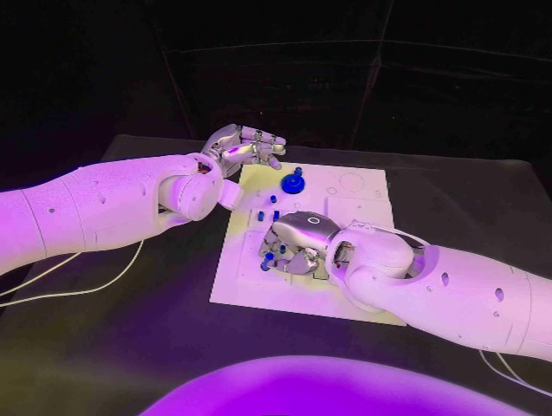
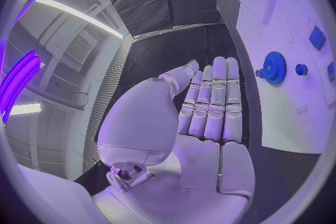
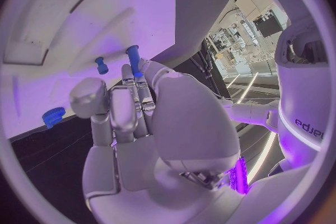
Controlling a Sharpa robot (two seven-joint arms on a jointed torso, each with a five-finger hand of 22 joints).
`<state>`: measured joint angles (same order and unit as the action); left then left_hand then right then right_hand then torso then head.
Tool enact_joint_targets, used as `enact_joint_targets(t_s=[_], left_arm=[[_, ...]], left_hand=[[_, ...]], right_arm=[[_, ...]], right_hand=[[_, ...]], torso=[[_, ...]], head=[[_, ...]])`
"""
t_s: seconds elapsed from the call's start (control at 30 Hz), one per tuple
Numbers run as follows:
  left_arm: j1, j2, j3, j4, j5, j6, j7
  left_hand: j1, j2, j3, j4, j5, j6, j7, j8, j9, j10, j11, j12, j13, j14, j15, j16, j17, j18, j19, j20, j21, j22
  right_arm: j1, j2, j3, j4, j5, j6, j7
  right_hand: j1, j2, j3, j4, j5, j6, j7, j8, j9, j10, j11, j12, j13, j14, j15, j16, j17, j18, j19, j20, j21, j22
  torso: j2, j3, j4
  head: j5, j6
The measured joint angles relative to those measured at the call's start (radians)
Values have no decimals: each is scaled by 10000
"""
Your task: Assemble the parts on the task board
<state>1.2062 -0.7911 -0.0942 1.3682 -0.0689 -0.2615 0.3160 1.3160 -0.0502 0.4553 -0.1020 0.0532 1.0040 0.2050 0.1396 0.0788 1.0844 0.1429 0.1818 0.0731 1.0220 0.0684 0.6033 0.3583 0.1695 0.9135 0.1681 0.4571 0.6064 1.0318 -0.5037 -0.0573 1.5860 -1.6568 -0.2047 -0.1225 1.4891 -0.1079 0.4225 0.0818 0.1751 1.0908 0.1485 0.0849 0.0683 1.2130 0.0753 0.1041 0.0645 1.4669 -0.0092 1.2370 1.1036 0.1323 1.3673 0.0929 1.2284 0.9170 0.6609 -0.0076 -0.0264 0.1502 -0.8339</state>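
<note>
On the black bench [image 1: 126, 347], the right robot hand [image 1: 295, 244] curls over the white task board [image 1: 357, 195], apparently pinching a blue peg [image 3: 134, 59], though its fingers hide the grip. The left robot hand [image 1: 242, 146] hangs released, flat-fingered, off the board's far corner. A blue gear [image 1: 293, 183] already stands mounted; several small pegs [image 1: 261, 216] await assembly.

Matt white task board [image 1: 351, 204], smooth; blue gear [image 1: 293, 183] of plastic look. Glossy silver metal on left robot hand [image 1: 241, 147]; matt black counter [image 1: 126, 303].
</note>
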Motion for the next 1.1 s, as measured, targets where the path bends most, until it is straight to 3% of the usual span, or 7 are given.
enact_joint_targets(t_s=[0.1, 0.2, 0.27, 0.4, 1.1], left_arm=[[0, -1, 0, 2, 0, 0, 0], [0, -4, 0, 3, 0, 1, -1], [0, -5, 0, 4, 0, 1, -2], [0, -7, 0, 6, 0, 1, -4], [0, -21, 0, 34, 0, 3, -11]], left_hand=[[0, 0, 0, 0, 0, 0, 0, 0, 0, 0, 0, 0, 0, 0, 0, 0, 0, 0, 0, 0, 0, 0], [0, 0, 0, 0, 0, -23, 23, 0, 0, 0, 0, 0, 1, 23, 22, 0, 0, 0, 0, 0, 0, -9], [0, 0, 0, 0, 0, -37, 37, 0, 0, 0, 0, 0, 1, 37, 37, 0, 0, 0, 0, 0, 0, -15], [0, 0, 0, 0, 0, -37, 37, 0, 0, 0, 0, 0, 1, 37, 37, 0, 1, -1, 0, 0, 0, -14], [0, 0, 0, 0, 0, -37, 37, 0, 1, 1, 0, 0, 3, 36, 36, 0, 1, 0, 0, 0, 0, -13]], right_arm=[[0, 18, 4, -12, -48, 66, -38], [0, 42, 10, -30, -109, 142, -74], [0, 63, 2, -54, -145, 216, -93], [-12, 102, -5, -84, -187, 331, -103], [-53, 134, -7, -55, -165, 354, -42]], right_hand=[[-110, -63, 47, 9, 29, -21, 21, -22, 2, 0, 0, -56, 9, 0, 0, 0, -34, 0, 0, 0, 0, -24], [-333, -173, 88, 0, 82, -249, 173, -167, -27, -176, 157, -231, 16, 0, 0, 0, -55, 1, -58, 58, -24, -141], [-480, -319, 56, 32, 87, -512, 242, -221, -48, -414, 216, -347, -2, -18, 99, 0, -115, 0, -138, 122, -167, -326], [-859, -559, -132, 213, 141, -800, 199, -221, -48, -593, 264, -364, -8, -1, 112, -78, -207, 1, -238, 157, -252, -513], [-1039, -510, -335, 218, 142, -1008, 132, -220, -35, -518, 190, -257, 36, -1, 111, -78, -277, 0, -237, 157, -252, -418]], torso=[[0, 0, 0], [0, -2, 1], [0, -2, 2], [0, -3, 7], [-2, -3, 7]], head=[[1, -1], [1, -2], [2, -7], [14, -18], [39, -43]])
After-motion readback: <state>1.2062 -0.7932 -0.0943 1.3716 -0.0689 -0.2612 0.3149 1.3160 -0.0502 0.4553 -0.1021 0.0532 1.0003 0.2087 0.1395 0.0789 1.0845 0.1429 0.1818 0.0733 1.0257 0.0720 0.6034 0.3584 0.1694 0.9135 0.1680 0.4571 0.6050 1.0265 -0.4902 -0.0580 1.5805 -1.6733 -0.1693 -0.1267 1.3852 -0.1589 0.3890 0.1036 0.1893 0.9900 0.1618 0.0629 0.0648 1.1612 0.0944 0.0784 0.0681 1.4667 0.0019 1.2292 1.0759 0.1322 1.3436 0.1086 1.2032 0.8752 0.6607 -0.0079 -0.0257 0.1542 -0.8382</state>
